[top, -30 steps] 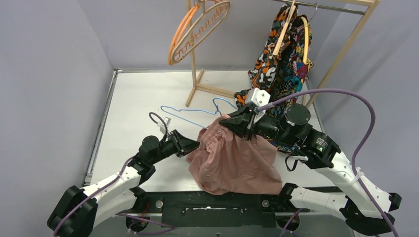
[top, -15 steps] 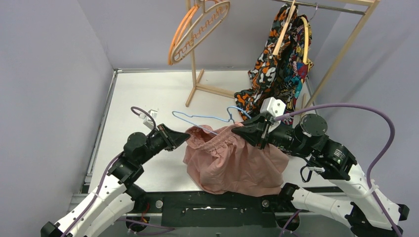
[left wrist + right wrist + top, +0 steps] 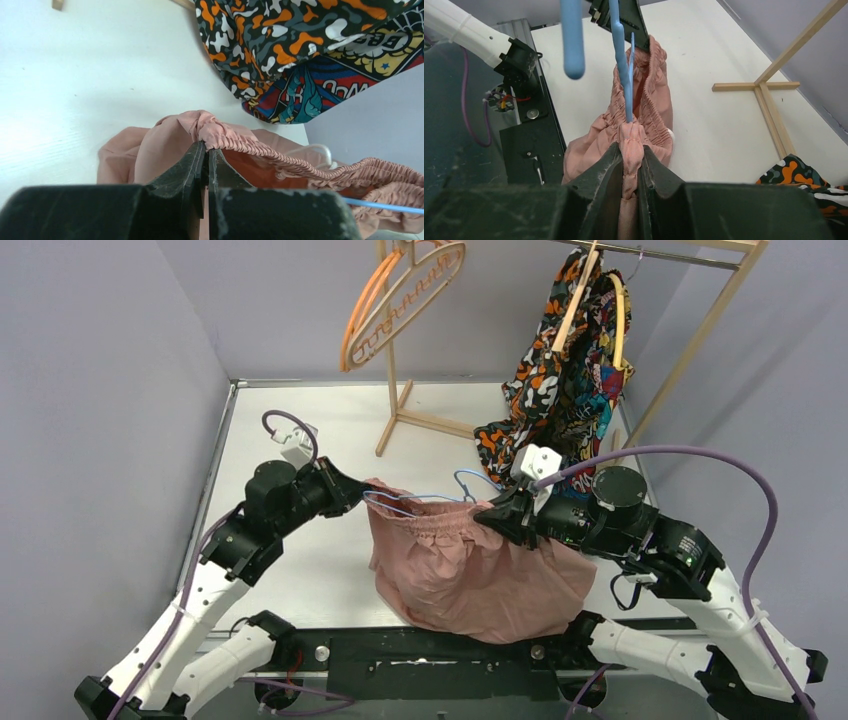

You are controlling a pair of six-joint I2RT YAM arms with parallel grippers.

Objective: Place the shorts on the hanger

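The dusty-pink shorts (image 3: 460, 565) hang between my two grippers, with the gathered waistband spread out above the table. My left gripper (image 3: 352, 494) is shut on the waistband's left end, and it also shows in the left wrist view (image 3: 206, 146). My right gripper (image 3: 492, 521) is shut on the right end, and it also shows in the right wrist view (image 3: 631, 146). The light-blue wire hanger (image 3: 415, 502) runs along the waistband opening, its hook near the right gripper. In the right wrist view the hanger (image 3: 621, 55) enters the fabric by my fingertips. The white drawstring (image 3: 316, 148) shows inside.
A multicoloured patterned garment (image 3: 565, 370) hangs on wooden hangers from the rack at the back right, its hem near the right arm. An orange plastic hanger (image 3: 362, 318) hangs on a wooden stand (image 3: 390, 400) at the back centre. Grey walls close in both sides.
Both grippers have spread apart, the left one going up and back. The waistband is now spread wider but still slack, and the hanger is still held off the table with it.
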